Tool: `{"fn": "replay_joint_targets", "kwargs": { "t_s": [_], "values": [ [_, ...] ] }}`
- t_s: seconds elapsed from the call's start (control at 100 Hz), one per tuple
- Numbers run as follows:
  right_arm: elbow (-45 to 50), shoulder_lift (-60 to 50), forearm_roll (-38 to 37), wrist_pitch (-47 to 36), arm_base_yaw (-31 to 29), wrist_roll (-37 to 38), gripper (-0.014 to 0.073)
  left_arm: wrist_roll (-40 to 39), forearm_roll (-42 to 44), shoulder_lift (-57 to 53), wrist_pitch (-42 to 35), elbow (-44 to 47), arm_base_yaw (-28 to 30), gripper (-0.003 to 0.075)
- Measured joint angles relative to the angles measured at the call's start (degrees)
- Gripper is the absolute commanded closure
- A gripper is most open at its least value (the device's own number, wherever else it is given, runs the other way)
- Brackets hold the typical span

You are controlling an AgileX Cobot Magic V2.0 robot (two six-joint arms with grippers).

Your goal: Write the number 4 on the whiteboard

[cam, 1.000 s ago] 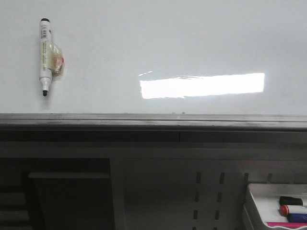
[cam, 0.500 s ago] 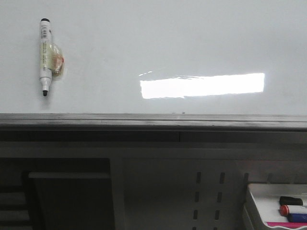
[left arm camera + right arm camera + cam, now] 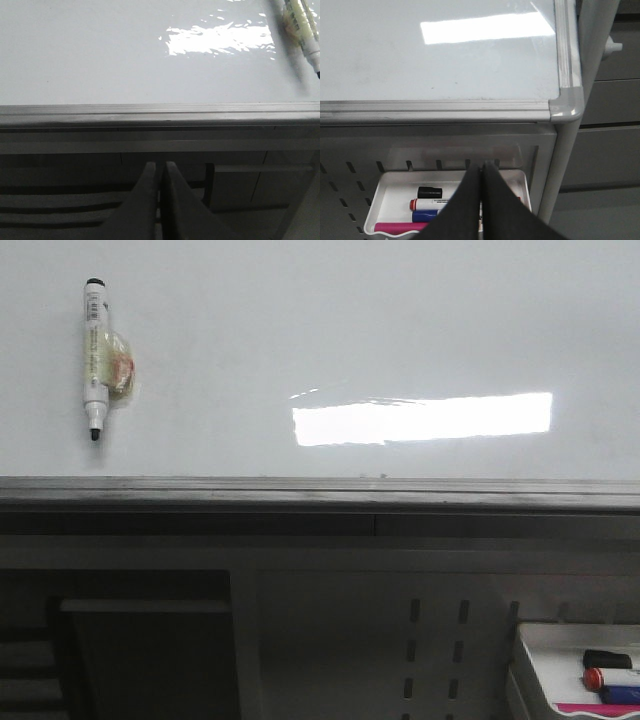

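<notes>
The whiteboard [image 3: 330, 330] is blank: no number 4 and no stroke of one appears on it in any view. Across the last second the front view shows no change; the black marker [image 3: 93, 358] remains fixed upright near the whiteboard's upper left area, tip down, held by a yellowish pad. Judgement: the task has not started.

Left gripper [image 3: 159, 172]: fingers pressed together, empty, positioned below the whiteboard's grey ledge [image 3: 160, 114]. The black marker [image 3: 302, 32] lies above that ledge, well apart from the gripper.

Right gripper [image 3: 481, 175]: fingers pressed together, empty, positioned below the whiteboard's lower right corner [image 3: 565, 107] and over the small white tray [image 3: 377, 197]. The tray holds a red-capped marker [image 3: 432, 203], a blue marker [image 3: 425, 215], a black cap [image 3: 430, 192] and a pink item.

Judgement: next step is to part one gripper's fingers and take a marker
</notes>
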Motion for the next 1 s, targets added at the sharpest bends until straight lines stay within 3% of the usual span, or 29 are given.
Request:
{"fn": "replay_joint_targets", "kwargs": {
  "t_s": [0.41,0.78,1.0],
  "values": [
    [0.0,0.0,-0.11,-0.66,0.0,0.0,0.0658,-0.33,0.0,0.0,-0.13,0.0,0.0,0.0741],
    [0.12,0.0,-0.2,-8.57,0.0,0.0,0.0658,-0.33,0.0,0.0,-0.42,0.0,0.0,0.0741],
    [0.12,0.0,0.14,-14.49,0.0,0.0,0.0658,-0.33,0.0,0.0,-6.19,0.0,0.0,0.0741]
  ]
}}
